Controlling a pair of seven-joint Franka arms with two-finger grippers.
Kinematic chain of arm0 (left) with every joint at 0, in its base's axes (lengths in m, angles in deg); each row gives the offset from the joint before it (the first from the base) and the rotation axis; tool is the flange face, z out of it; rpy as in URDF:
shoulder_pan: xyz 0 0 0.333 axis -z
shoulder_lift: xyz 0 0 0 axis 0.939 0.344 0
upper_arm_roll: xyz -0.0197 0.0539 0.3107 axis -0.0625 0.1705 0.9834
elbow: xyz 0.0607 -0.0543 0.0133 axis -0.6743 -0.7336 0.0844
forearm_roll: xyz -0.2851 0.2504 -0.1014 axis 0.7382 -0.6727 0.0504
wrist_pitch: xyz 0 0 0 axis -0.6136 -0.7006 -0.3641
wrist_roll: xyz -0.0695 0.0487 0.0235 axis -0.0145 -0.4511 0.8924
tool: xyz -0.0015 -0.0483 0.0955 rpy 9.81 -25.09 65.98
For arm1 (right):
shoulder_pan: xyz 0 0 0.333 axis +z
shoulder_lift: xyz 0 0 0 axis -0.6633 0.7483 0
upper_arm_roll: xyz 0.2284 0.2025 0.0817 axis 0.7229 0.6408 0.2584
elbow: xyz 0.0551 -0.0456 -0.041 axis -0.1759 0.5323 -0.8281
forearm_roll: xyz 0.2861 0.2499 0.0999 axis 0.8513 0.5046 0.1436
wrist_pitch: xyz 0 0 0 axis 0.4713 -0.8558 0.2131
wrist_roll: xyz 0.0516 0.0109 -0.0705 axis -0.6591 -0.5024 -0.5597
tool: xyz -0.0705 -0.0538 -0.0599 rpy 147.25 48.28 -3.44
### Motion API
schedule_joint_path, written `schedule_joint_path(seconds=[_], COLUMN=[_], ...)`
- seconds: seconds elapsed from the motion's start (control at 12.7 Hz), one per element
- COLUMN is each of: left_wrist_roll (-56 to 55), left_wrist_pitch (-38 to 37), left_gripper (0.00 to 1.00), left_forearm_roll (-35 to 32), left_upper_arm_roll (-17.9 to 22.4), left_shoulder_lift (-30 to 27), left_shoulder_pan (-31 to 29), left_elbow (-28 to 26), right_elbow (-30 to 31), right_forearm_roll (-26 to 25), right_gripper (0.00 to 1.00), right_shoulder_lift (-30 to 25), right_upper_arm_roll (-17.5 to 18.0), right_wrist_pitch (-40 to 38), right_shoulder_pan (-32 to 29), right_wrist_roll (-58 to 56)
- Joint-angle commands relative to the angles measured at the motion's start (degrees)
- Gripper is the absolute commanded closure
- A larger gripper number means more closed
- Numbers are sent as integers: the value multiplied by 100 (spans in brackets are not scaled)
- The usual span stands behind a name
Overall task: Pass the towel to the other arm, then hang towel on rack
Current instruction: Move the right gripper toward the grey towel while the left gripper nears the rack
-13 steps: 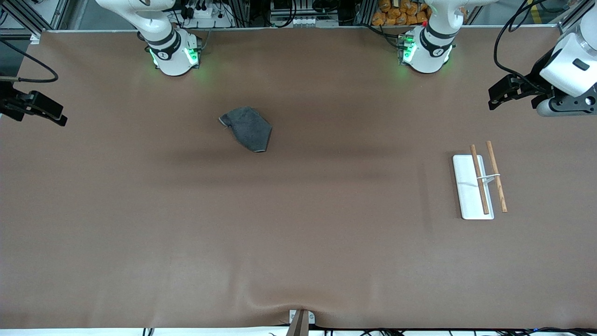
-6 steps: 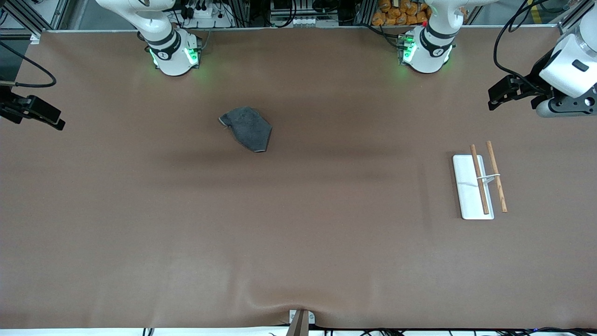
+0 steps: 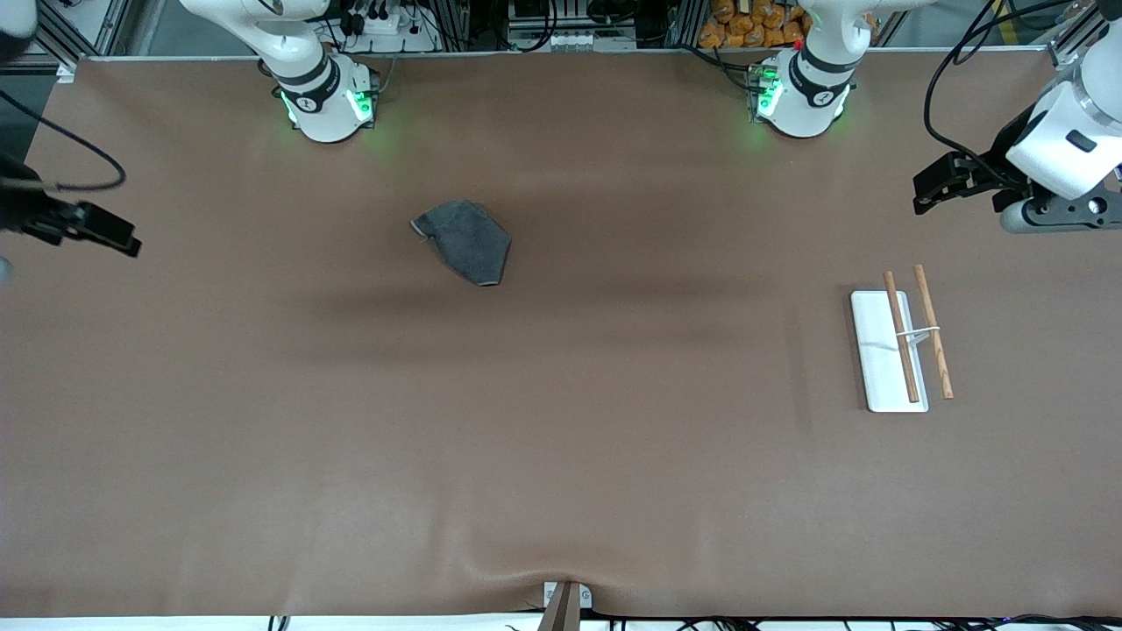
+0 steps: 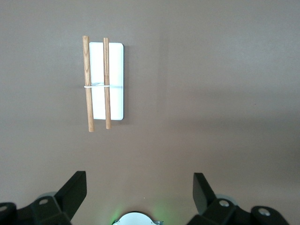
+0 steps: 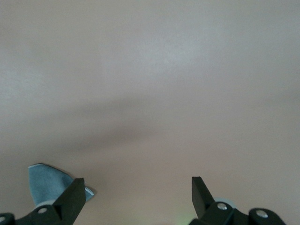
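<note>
The dark grey towel (image 3: 465, 241) lies crumpled on the brown table, a little nearer the front camera than the right arm's base. One corner of it shows in the right wrist view (image 5: 47, 183). The rack (image 3: 898, 346) stands toward the left arm's end, a white base with two brown rods; it also shows in the left wrist view (image 4: 105, 82). My right gripper (image 3: 131, 245) hangs open and empty over the right arm's end of the table, apart from the towel; its jaws stand wide in its wrist view (image 5: 137, 192). My left gripper (image 3: 920, 194) hangs open and empty over the table beside the rack (image 4: 139, 187).
The two arm bases (image 3: 329, 101) (image 3: 798, 96) with green lights stand along the table's back edge. A metal clamp (image 3: 565, 600) sits at the table's edge nearest the front camera. Cables hang by both arms.
My right gripper has shifted a little toward the towel. My left gripper has shifted slightly. The towel and the rack have not moved.
</note>
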Motion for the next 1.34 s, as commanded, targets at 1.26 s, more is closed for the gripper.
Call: schedule_joint_path(seconds=[1.26], left_wrist_roll=[-532], left_wrist_pitch=[1044], left_gripper=[0], left_forearm_roll=[92], left_upper_arm_roll=[-76], left_shoulder_lift=[1144], left_shoulder_pan=[371], left_elbow=[-45], right_elbow=[2918], right_forearm_roll=[1953], right_gripper=[0], right_shoulder_lift=[-280], right_upper_arm_roll=[70], right_wrist_pitch=[988], right_shoulder_pan=[584], right_wrist_roll=[3669])
